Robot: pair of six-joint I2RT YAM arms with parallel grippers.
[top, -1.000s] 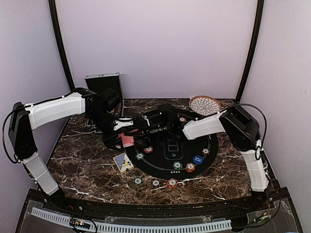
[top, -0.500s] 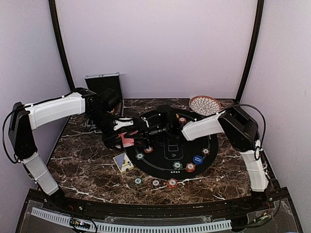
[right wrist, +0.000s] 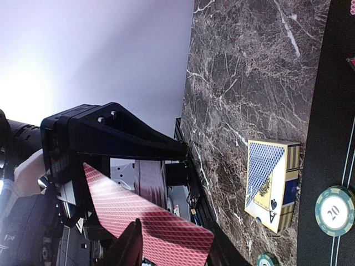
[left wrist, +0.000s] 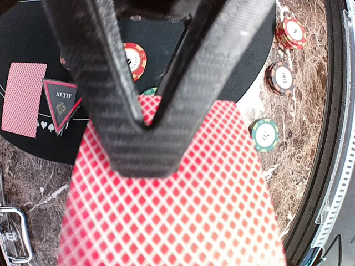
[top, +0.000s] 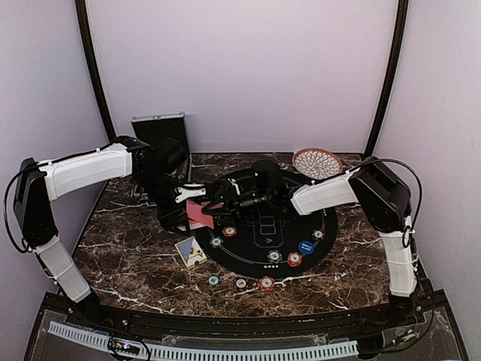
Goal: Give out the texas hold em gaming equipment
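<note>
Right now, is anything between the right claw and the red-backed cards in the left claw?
Nothing visible stands between them. The left claw is shut on the red-backed cards, and their free end points toward the right claw. In the right wrist view its finger sits right at that edge. Whether it touches them I cannot tell.

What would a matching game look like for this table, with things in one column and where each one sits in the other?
Things:
1. red-backed card
2. blue card box
3. woven dish
4. triangle marker

Places:
A. lying on the black mat
B. pinched in the left gripper
C. at the back right of the marble table
D. on the marble, just left of the mat

Pairs: 1-B, 2-D, 3-C, 4-A
</note>
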